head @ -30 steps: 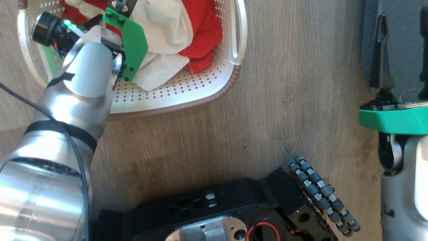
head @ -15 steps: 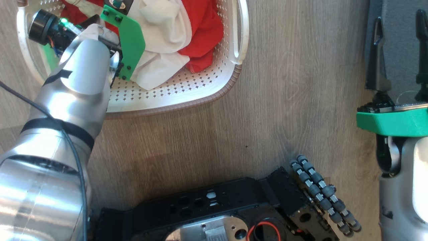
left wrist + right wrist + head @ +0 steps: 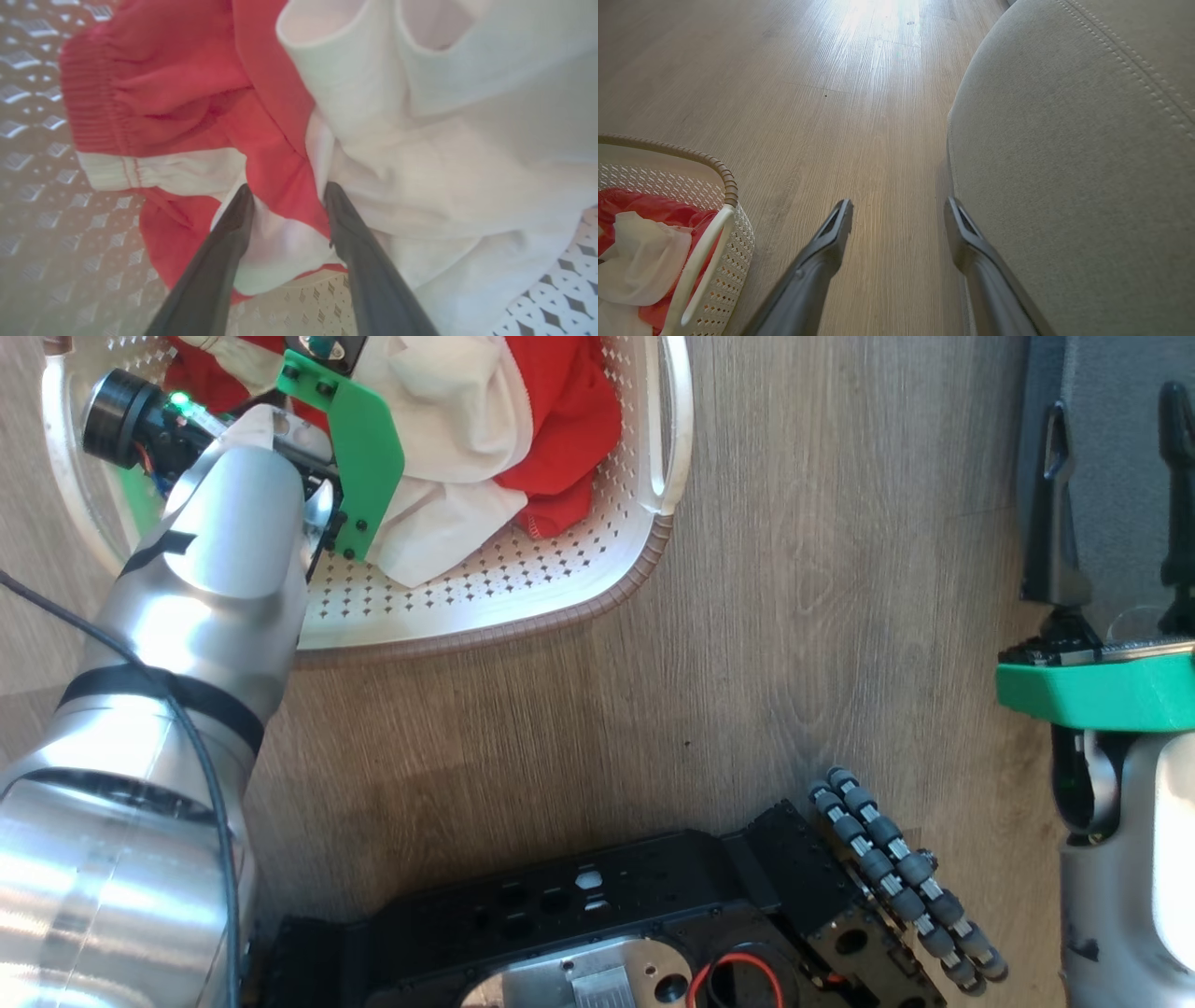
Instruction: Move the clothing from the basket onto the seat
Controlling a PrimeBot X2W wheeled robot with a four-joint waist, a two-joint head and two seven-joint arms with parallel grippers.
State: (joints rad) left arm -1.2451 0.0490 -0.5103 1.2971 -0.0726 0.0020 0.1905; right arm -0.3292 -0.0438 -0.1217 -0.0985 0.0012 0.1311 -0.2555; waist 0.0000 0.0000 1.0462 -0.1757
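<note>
L gripper (image 3: 287,189) is pushed a bit deeper into clothing (image 3: 177,93) in basket (image 3: 523,607), jaws being narrowed; R gripper (image 3: 1113,406) is drawn back slightly, lower in head view.

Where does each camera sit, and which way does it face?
Head: looks down on floor, basket, base; left arm, right hand show.
Left wrist: in the basket, facing clothing; left hand astride a fold.
Right wrist: low, facing along floor beside seat; right hand open.
Shared: basket and clothing, in all three.
</note>
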